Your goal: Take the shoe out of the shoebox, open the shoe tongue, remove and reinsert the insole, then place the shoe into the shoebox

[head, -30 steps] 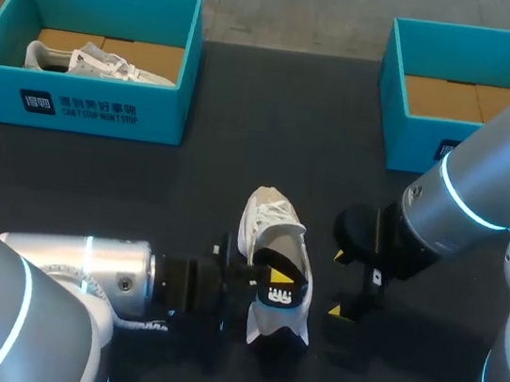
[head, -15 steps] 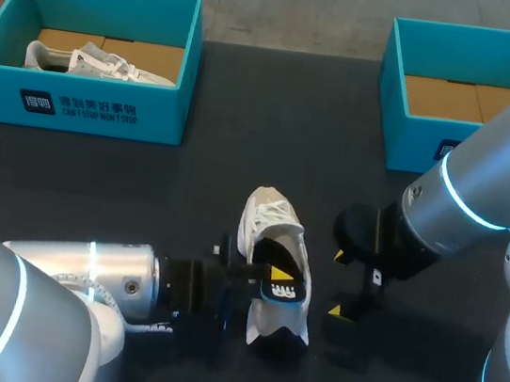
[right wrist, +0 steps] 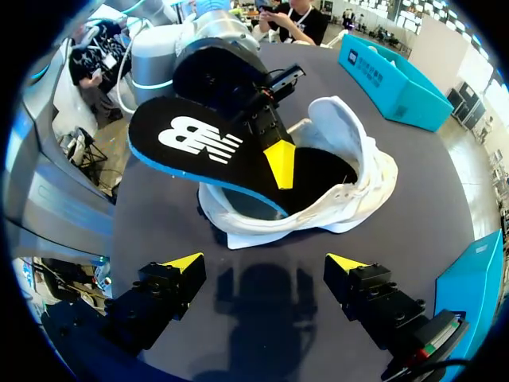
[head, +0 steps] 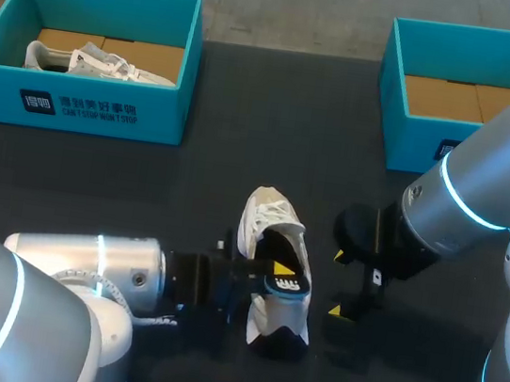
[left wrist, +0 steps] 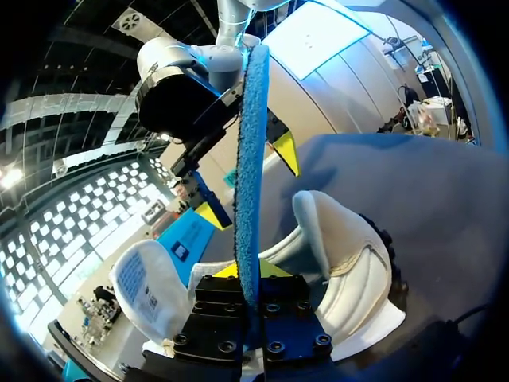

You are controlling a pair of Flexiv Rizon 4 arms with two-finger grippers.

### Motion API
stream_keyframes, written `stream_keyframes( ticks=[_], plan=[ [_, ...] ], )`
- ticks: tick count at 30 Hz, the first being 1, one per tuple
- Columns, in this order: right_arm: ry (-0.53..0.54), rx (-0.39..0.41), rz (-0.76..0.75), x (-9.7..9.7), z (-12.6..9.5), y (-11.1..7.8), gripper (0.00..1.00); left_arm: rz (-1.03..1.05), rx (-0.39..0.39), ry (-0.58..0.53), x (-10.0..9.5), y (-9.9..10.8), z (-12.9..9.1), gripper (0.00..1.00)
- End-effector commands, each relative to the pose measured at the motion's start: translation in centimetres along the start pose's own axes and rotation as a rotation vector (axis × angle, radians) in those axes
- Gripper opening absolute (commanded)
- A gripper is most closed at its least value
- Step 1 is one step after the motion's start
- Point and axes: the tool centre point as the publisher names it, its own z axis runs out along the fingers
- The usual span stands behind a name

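— Where's the shoe?
— On the desk, in the lower middle of the head view, toe toward the top of the frame. It is well apart from both boxes.
— And the insole?
— Black on top, blue underneath. It slants over the shoe's opening. One end dips inside and the logo end sticks out past the heel.
— Who has it?
— The left end effector, coming in from the lower left, is clenched on the insole. One yellow tip lies on its top face and the blue edge runs between the fingers.
— The tongue?
— Pulled up, away from the opening.
— What about the right end effector?
— It is released, with its fingers spread wide. It sits just right of the shoe and touches nothing.
— The boxes?
— The left box, at upper left, holds a second shoe. The right box, at upper right, shows a brown floor.
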Motion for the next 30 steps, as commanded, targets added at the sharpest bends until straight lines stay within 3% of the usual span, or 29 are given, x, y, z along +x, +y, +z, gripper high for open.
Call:
stream_keyframes(
  ticks=[1,3,4,5,7,24,30],
  plan=[
    [-0.004,0.000,0.001,0.1,0.2,0.0,1.00,-0.003,0.002,0.010,0.0,-0.5,-0.2,0.00],
    [-0.004,0.000,0.001,0.1,0.2,0.0,1.00,-0.007,0.006,0.013,0.2,-0.8,-0.3,0.00],
    [-0.004,0.000,0.001,0.1,0.2,0.0,1.00,-0.010,0.008,0.015,0.2,-0.9,-0.4,0.22],
    [-0.004,0.000,0.001,0.1,0.2,0.0,1.00,-0.011,0.010,0.015,0.3,-1.1,-0.5,0.32],
    [-0.004,0.000,0.001,0.1,0.2,0.0,1.00,-0.012,0.014,0.015,0.3,-1.3,-0.6,0.36],
    [-0.004,0.000,0.001,0.1,0.2,0.0,1.00,-0.001,0.039,-0.009,0.2,-2.9,-1.2,0.30],
    [-0.004,0.000,0.001,0.1,0.2,0.0,1.00,0.002,0.036,0.000,0.3,-3.4,-0.9,0.19]
  ],
)
